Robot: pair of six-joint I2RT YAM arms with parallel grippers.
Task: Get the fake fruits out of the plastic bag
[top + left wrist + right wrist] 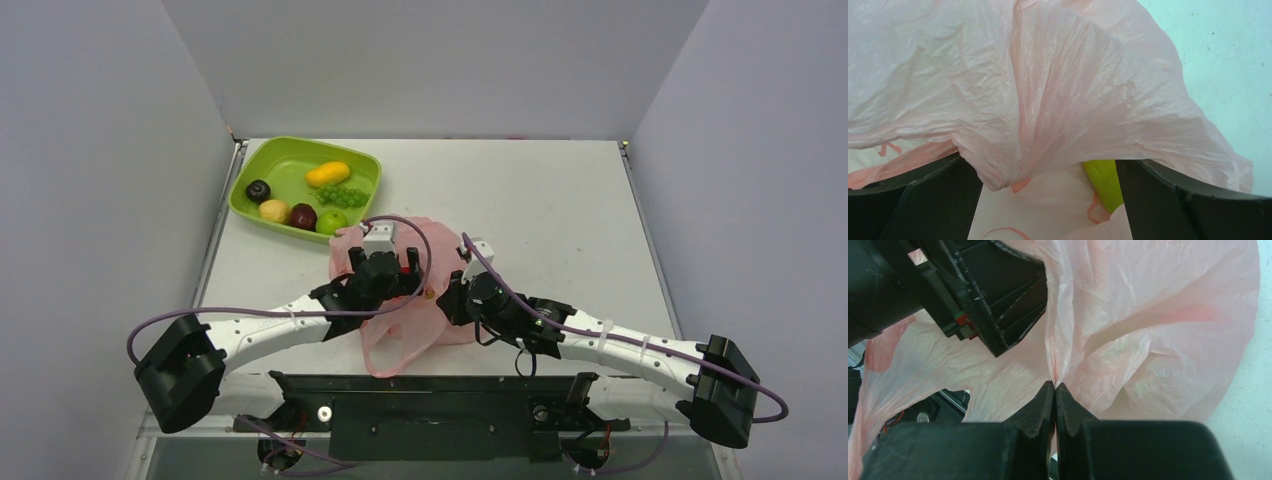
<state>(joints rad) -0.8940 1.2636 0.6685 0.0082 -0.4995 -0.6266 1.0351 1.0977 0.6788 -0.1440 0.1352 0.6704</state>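
Right wrist view: right gripper [1054, 386] jaws pinch the plastic bag [1158, 315].
Left gripper [1048, 172]: jaws apart at the bag, holding nothing.
Bag film: pull taut, then reach in.

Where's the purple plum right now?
Top view: the plum lies in the green tray at the far-left corner of the table, next to the lemon.

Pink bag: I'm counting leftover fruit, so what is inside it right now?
Only a yellow-green shape shows past the folds of the pink bag, by the left tool; its crinkled film hides everything else inside.
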